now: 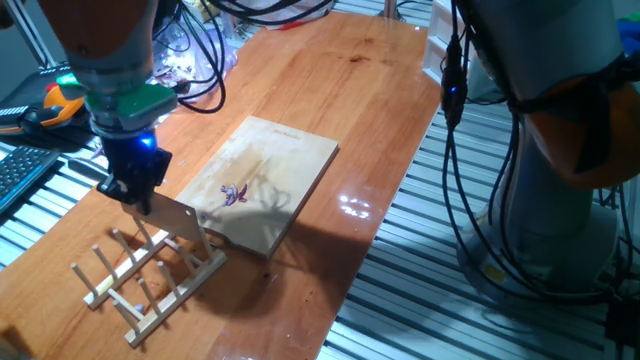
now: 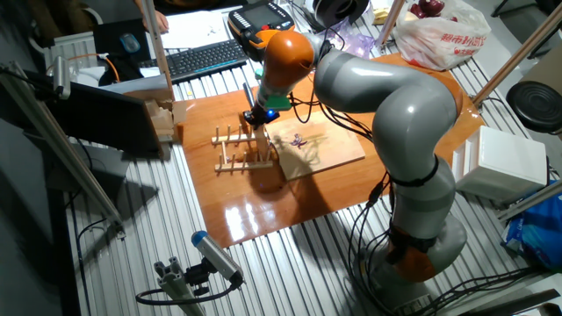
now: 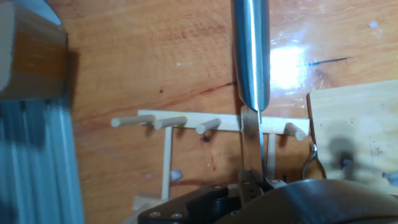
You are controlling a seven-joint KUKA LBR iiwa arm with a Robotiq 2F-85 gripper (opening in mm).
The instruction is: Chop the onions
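The onions (image 1: 234, 194) are a few small purple bits near the middle of the wooden board (image 1: 290, 150). They also show in the other fixed view (image 2: 299, 140). My gripper (image 1: 140, 192) is left of the board, above the wooden peg rack (image 1: 150, 275), and is shut on a knife (image 1: 177, 222). The knife's flat blade points down among the rack's pegs. In the hand view the blade (image 3: 250, 56) shows edge-on over the rack (image 3: 205, 124), with the board (image 3: 354, 118) at the right. I cannot tell whether the blade touches the rack.
A wooden block (image 2: 162, 118) stands at the table's far end beyond the rack. A keyboard (image 2: 202, 57), a teach pendant (image 2: 263, 17) and a plastic bag (image 2: 435, 31) lie off the table. Cables hang near the arm's base (image 1: 470, 150).
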